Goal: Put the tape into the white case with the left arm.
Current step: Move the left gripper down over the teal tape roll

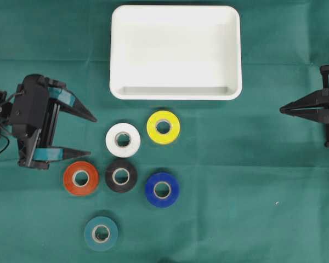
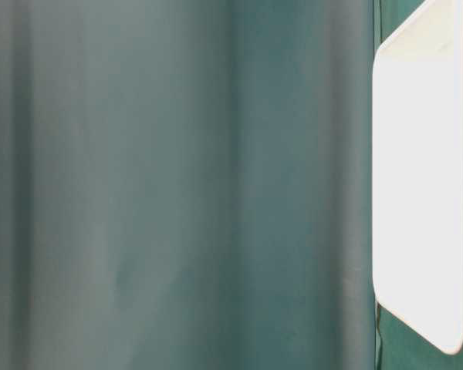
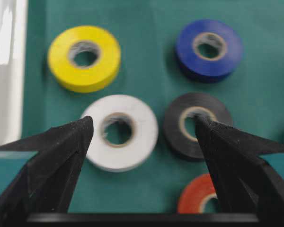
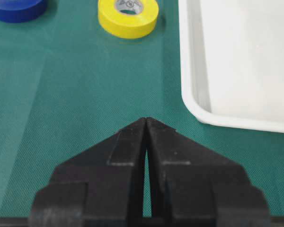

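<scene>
Several tape rolls lie flat on the green cloth: white (image 1: 123, 139), yellow (image 1: 163, 127), black (image 1: 121, 175), orange (image 1: 80, 178), blue (image 1: 162, 189) and teal (image 1: 101, 233). The white case (image 1: 175, 52) stands behind them, with nothing in it. My left gripper (image 1: 91, 135) is open, left of the rolls, holding nothing. In the left wrist view its fingertips (image 3: 87, 125) frame the white roll (image 3: 119, 131) and the black roll (image 3: 195, 124). My right gripper (image 1: 281, 109) is shut at the far right edge, holding nothing.
The right wrist view shows the case's corner (image 4: 199, 111) to the right of the shut gripper (image 4: 146, 119), with the yellow roll (image 4: 128, 16) and blue roll (image 4: 16, 7) farther off. The table-level view shows only green cloth and the case's side (image 2: 420, 177).
</scene>
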`<act>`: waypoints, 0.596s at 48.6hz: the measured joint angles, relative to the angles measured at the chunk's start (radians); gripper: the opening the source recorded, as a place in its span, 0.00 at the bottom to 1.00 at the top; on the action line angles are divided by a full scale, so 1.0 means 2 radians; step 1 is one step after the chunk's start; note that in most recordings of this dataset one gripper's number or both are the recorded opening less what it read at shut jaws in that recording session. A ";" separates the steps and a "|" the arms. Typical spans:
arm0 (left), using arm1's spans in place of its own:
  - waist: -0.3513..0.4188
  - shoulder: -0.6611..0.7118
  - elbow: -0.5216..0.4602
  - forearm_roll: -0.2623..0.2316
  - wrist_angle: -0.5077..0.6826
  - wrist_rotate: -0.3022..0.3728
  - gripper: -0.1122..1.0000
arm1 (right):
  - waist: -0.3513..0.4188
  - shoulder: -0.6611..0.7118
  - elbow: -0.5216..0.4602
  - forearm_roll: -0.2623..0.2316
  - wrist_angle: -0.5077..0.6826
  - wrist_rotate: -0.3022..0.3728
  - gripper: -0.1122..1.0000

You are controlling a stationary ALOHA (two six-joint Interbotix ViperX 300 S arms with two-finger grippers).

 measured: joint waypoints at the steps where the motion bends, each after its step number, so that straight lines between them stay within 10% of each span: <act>1: -0.004 0.000 -0.001 0.000 -0.001 0.002 0.98 | -0.001 0.000 -0.001 0.000 0.000 -0.001 0.02; 29: -0.121 -0.001 0.005 0.001 0.000 0.038 0.97 | -0.001 -0.001 0.001 0.000 0.000 0.000 0.02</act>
